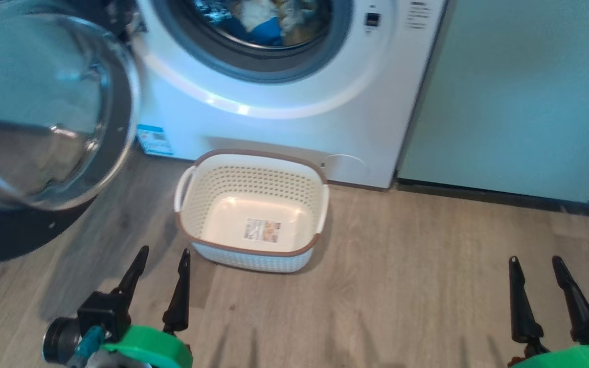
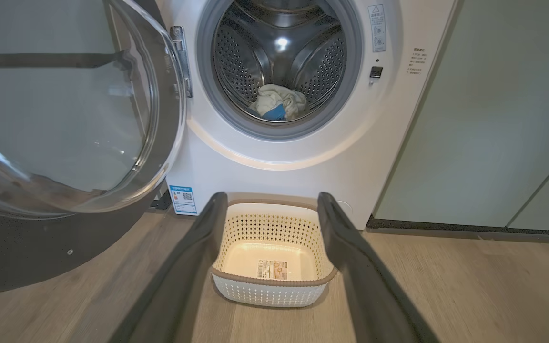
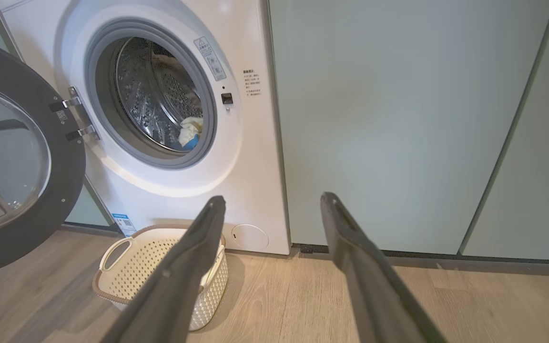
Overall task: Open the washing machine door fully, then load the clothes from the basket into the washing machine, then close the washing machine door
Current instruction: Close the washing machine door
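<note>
The left gripper [image 1: 165, 250] at seven o'clock and right gripper [image 1: 536, 259] at five hover above the wooden floor [image 1: 402, 286], pointing toward twelve, jaws apart. Pale yellow, blue-patched clothes [image 2: 277, 102] lie inside the white front-loading washing machine [image 1: 274, 128] at twelve.

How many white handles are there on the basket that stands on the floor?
2. In the head view, the left handle is on one short side of the basket, and the right handle is on the opposite side. None seems hidden.
</note>
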Tool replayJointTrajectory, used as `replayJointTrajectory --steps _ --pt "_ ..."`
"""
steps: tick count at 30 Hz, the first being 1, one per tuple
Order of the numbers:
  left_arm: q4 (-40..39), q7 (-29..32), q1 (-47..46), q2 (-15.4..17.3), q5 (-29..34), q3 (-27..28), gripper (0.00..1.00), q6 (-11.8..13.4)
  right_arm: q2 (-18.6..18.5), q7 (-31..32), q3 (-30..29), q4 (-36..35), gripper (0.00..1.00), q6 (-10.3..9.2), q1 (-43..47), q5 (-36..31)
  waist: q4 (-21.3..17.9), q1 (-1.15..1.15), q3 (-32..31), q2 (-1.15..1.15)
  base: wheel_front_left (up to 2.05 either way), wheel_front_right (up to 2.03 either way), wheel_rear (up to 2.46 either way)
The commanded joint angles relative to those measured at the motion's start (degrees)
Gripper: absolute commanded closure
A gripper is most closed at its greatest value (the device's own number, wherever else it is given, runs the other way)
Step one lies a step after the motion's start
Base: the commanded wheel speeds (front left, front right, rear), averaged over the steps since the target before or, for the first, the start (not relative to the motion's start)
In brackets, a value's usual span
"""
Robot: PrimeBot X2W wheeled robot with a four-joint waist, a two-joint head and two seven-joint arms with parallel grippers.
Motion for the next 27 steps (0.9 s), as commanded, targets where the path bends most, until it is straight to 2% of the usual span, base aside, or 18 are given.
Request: replayJointTrajectory --steps 1,2,10,17,27 --pt "-2.05 -0.36 -3.30 0.46 0.77 2.61 0.00 -0.24 -0.60 0.15 0.60 -2.18 0.00 -0.16 -0.48 -0.59 3.65 0.00 0.30 0.00 0.00 0.00 0.00" --pt "-2.05 -0.36 -3.30 0.46 0.77 2.61 0.00 -0.24 -0.60 0.15 0.60 -2.18 0.00 -0.16 -0.48 -0.59 3.65 0.00 0.30 0.00 0.00 0.00 0.00" --pt "-2.55 -0.36 -2.35 -0.59 1.56 3.22 0.00 -0.39 -0.60 0.63 0.09 -2.62 0.00 -0.16 -0.43 -1.25 12.02 0.00 -0.10 0.00 0.00 0.00 0.00" --pt "-3.10 -0.36 -1.13 -1.54 1.61 3.97 0.00 -0.80 -0.60 1.00 0.86 -2.74 0.00 -0.16 -0.36 -1.26 17.64 0.00 -0.45 0.00 0.00 0.00 0.00" --pt "-3.36 -0.36 -0.48 -2.41 2.01 4.71 0.00 -1.59 -0.60 1.17 1.68 -2.48 0.00 -0.16 -0.52 -0.86 21.46 0.00 -1.01 0.00 0.00 0.00 0.00"
